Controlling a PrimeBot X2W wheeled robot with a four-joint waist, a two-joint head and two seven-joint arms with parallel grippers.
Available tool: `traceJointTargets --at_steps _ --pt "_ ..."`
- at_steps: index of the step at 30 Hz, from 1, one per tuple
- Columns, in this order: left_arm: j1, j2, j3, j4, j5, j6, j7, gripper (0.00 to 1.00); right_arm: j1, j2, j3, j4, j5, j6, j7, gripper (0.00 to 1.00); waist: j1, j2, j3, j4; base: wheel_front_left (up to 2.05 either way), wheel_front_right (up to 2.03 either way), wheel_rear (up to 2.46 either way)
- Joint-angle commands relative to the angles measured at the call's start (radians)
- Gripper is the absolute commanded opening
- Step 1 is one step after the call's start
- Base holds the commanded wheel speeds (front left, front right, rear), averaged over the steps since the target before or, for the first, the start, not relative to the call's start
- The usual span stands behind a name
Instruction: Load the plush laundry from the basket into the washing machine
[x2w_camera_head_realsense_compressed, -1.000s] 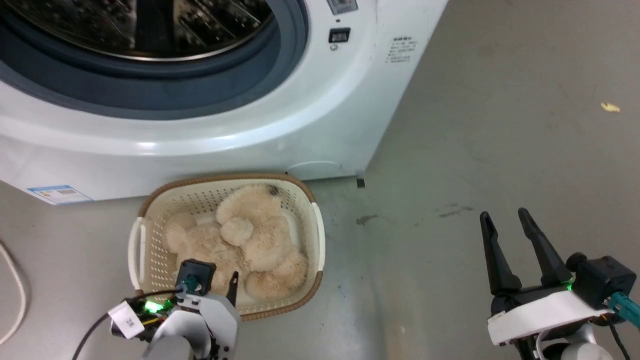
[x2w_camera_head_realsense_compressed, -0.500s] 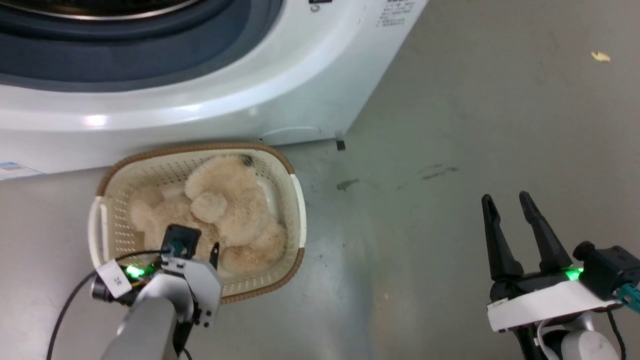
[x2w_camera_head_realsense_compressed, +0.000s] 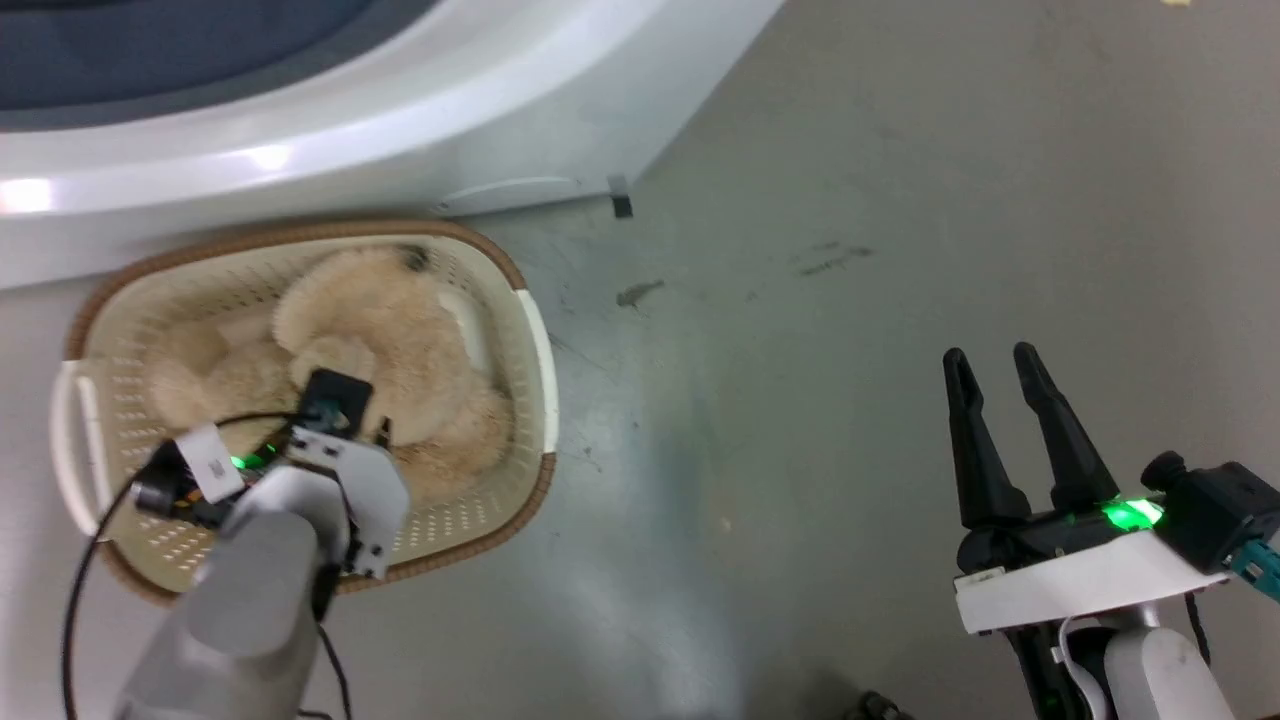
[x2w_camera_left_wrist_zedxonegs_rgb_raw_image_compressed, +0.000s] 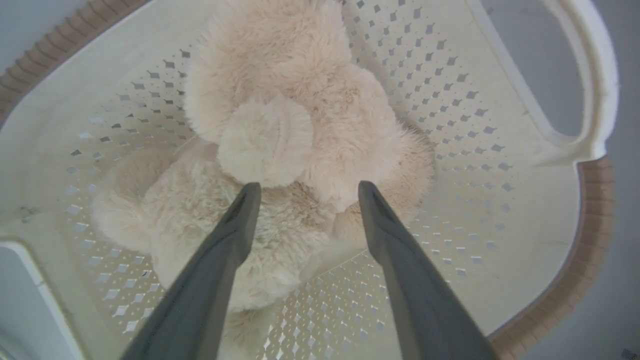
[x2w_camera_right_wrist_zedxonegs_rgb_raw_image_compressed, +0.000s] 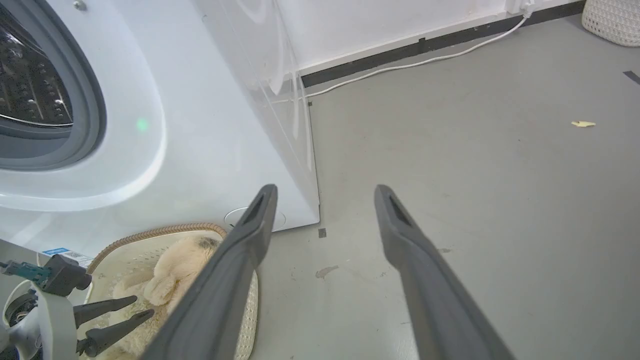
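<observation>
The beige teddy bear (x2w_camera_head_realsense_compressed: 400, 335) lies curled in the cream basket (x2w_camera_head_realsense_compressed: 533, 345), which stands on the floor against the white washing machine (x2w_camera_head_realsense_compressed: 420, 130). My left gripper (x2w_camera_left_wrist_zedxonegs_rgb_raw_image_compressed: 306, 187) is open and points down into the basket. Its fingertips hover just above the bear's body, below a round fluffy limb (x2w_camera_left_wrist_zedxonegs_rgb_raw_image_compressed: 265, 140), and nothing sits between them. The right wrist view shows the left gripper (x2w_camera_right_wrist_zedxonegs_rgb_raw_image_compressed: 144, 305) over the bear (x2w_camera_right_wrist_zedxonegs_rgb_raw_image_compressed: 175, 270). My right gripper (x2w_camera_head_realsense_compressed: 990, 355) stands open over bare floor far to the right, holding nothing. The steel drum (x2w_camera_right_wrist_zedxonegs_rgb_raw_image_compressed: 30, 85) is in the right wrist view.
Grey floor stretches right of the washer, with a dark stain (x2w_camera_head_realsense_compressed: 635, 293) and a black tape mark (x2w_camera_head_realsense_compressed: 621, 205). A white cable (x2w_camera_right_wrist_zedxonegs_rgb_raw_image_compressed: 415, 62) runs along the back wall. A woven white basket (x2w_camera_right_wrist_zedxonegs_rgb_raw_image_compressed: 612, 20) stands at the far corner. A yellow scrap (x2w_camera_right_wrist_zedxonegs_rgb_raw_image_compressed: 581, 123) lies on the floor.
The head camera has tilted down and turned right, so washer and basket slid up and left. My left gripper has reached further over the bear. The right gripper stays open.
</observation>
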Motion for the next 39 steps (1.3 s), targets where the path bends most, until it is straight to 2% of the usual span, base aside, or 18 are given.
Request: traceJointTargets --at_steps 1,5,7,8,12,14,16,19,23,30,31,32,35,36,39 --pt "-0.035 0.017 -0.008 0.025 -0.003 0.011 0.004 1.0 -0.022 0.003 0.005 0.001 0.017 0.001 -0.009 1.0 0.0 -0.0001 0.028 -0.022 0.0 0.0 0.0" --pt "-0.089 0.059 -0.023 0.067 0.01 0.091 0.002 1.0 -0.033 0.003 0.018 0.008 0.045 0.001 -0.017 1.0 0.0 -0.0001 0.061 -0.044 0.0 0.0 0.0" --pt "-0.112 0.075 -0.033 0.089 0.014 0.112 0.005 1.0 -0.039 0.003 0.024 0.01 0.064 0.001 -0.021 1.0 0.0 -0.0001 0.077 -0.053 0.0 0.0 0.0" --pt "-0.121 0.079 -0.038 0.098 0.013 0.11 0.005 1.0 -0.043 0.003 0.026 0.011 0.073 0.001 -0.023 1.0 0.0 -0.0001 0.085 -0.058 0.0 0.0 0.0" --pt "-0.145 0.083 -0.073 0.139 0.007 0.029 0.016 1.0 -0.059 0.003 0.043 0.013 0.07 0.001 -0.032 1.0 0.0 -0.0001 0.114 -0.078 0.0 0.0 0.0" --pt "-0.163 0.092 -0.093 0.161 0.012 0.013 0.027 1.0 -0.062 0.003 0.044 0.015 0.092 0.001 -0.036 1.0 0.0 -0.0001 0.131 -0.086 0.0 0.0 0.0" --pt "-0.187 0.103 -0.1 0.178 0.011 0.028 0.024 1.0 -0.07 0.003 0.046 0.016 0.107 0.001 -0.04 1.0 0.0 -0.0001 0.149 -0.094 0.0 0.0 0.0" --pt "-0.222 0.124 -0.106 0.206 0.01 0.083 0.02 1.0 -0.079 0.004 0.053 0.013 0.123 0.001 -0.046 1.0 0.0 -0.0001 0.176 -0.109 0.0 0.0 0.0" --pt "-0.262 0.136 -0.111 0.241 -0.008 0.106 0.016 1.0 -0.088 0.004 0.061 0.014 0.15 0.001 -0.055 1.0 0.0 -0.0001 0.215 -0.127 0.0 0.0 0.0" --pt "-0.317 0.149 -0.149 0.316 -0.03 0.041 0.041 1.0 -0.11 0.004 0.075 0.02 0.202 0.001 -0.069 1.0 0.0 -0.0001 0.28 -0.154 0.0 0.0 0.0" --pt "-0.322 0.15 -0.153 0.326 -0.034 0.036 0.047 0.96 -0.113 0.004 0.076 0.021 0.207 0.001 -0.071 1.0 0.0 -0.0001 0.286 -0.156 0.0 0.0 0.0" --pt "-0.321 0.149 -0.152 0.328 -0.038 0.03 0.051 0.0 -0.115 0.004 0.076 0.023 0.209 0.001 -0.071 1.0 0.0 -0.0001 0.286 -0.155 0.0 0.0 0.0" --pt "-0.313 0.144 -0.151 0.334 -0.05 0.012 0.064 0.0 -0.117 0.004 0.077 0.025 0.208 0.001 -0.071 1.0 0.0 -0.0001 0.282 -0.151 0.0 0.0 0.0" --pt "-0.304 0.137 -0.141 0.34 -0.07 -0.008 0.076 0.0 -0.118 0.004 0.074 0.028 0.206 0.001 -0.071 1.0 0.0 -0.0001 0.275 -0.146 0.0 0.0 0.0" --pt "-0.294 0.132 -0.138 0.335 -0.081 -0.001 0.052 0.0 -0.118 0.004 0.065 0.031 0.202 0.001 -0.071 1.0 0.0 -0.0001 0.253 -0.131 0.0 0.0 0.0"
